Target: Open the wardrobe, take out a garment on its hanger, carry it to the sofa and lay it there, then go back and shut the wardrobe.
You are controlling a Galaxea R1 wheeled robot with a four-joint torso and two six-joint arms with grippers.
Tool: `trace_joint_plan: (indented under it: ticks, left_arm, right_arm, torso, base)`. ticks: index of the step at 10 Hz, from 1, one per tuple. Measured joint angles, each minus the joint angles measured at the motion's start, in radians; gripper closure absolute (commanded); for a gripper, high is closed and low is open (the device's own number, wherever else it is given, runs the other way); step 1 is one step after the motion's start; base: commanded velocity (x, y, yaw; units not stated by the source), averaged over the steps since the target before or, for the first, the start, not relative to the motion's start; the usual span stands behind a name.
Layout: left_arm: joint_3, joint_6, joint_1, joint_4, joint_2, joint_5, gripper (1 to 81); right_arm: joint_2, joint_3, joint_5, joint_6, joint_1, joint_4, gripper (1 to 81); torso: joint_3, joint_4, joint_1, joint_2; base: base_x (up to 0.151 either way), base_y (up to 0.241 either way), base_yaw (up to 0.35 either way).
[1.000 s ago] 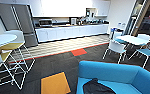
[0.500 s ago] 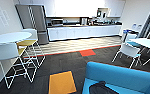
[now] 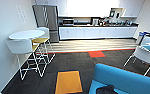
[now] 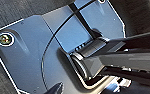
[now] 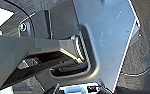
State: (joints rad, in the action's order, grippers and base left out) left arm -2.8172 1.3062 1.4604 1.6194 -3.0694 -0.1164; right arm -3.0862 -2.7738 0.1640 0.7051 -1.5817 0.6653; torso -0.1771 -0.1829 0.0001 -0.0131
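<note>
From up high I look across a break room. The blue sofa (image 3: 131, 80) sits at the lower right of my head view, close in front of me. Its low curved back runs as a long band from near the middle of the picture out toward the right edge, dropping slightly that way, so its long axis lies across my view at a slant. On the seat, at the very bottom edge, lies something dark (image 3: 106, 89); it may be the black T-shirt, but I cannot tell which way it lies or whether a hanger is with it.

The floor is dark carpet (image 3: 73, 62) with an orange square (image 3: 68, 82) just left of the sofa and a red patch (image 3: 96, 53) farther off, where the carpet meets pale floorboards. At left, a round white table (image 3: 26, 34) stands by the wall with a white stool (image 3: 20, 47) and a yellow one (image 3: 40, 40) beside it. A steel fridge (image 3: 46, 21) and a long white counter (image 3: 98, 32) line the far wall. A white chair (image 3: 144, 55) stands at right.

My wrist cameras show my own dark plates and arm bars over carpet. The right hand is spread open; I cannot tell whether the left hand is spread or pressed together.
</note>
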Motion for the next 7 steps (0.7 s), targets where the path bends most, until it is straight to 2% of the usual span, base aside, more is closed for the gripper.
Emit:
trace_joint_plan:
  ticks: [7]
  left_arm:
    - [0.001,0.0,0.003,0.0,0.0,0.001,1.0]
  right_arm:
    - [0.0,0.0,0.0,0.0,0.001,0.0,1.0]
  torso:
    - [0.0,0.0,0.0,0.0]
  base:
    - [0.0,0.0,0.29]
